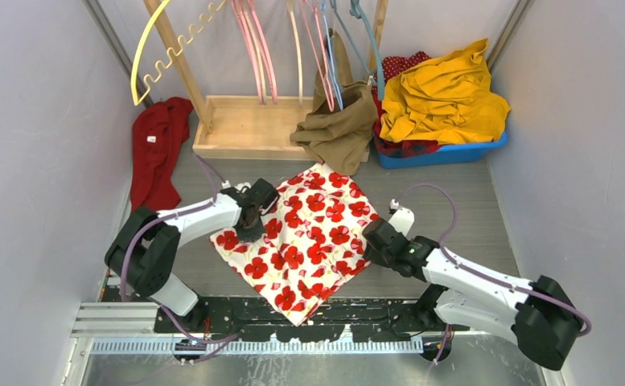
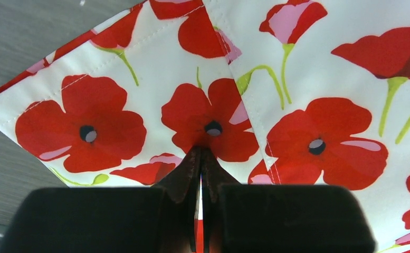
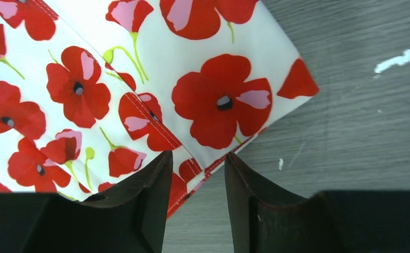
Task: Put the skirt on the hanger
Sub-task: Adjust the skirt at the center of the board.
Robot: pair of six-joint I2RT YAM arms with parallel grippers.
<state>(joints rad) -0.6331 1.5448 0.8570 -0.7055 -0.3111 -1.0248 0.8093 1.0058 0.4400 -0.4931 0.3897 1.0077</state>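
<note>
Left jaws clenched, tips on skirt (image 1: 309,241) near its left edge; right jaws parted, straddling skirt's right hem.

Bare desk (image 1: 470,209) lies open to the right of the skirt (image 1: 309,241). Behind it the wooden rack base (image 1: 248,129), a hanging tan garment (image 1: 341,129) and a blue bin (image 1: 442,153) block the far side.

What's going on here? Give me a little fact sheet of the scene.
Skirt: white with red poppies, spread flat on the table
Left hand: shut, pinching the skirt near its left corner
Right hand: open, straddling the skirt's right edge
Hangers: hanging on the wooden rack at the back
</note>
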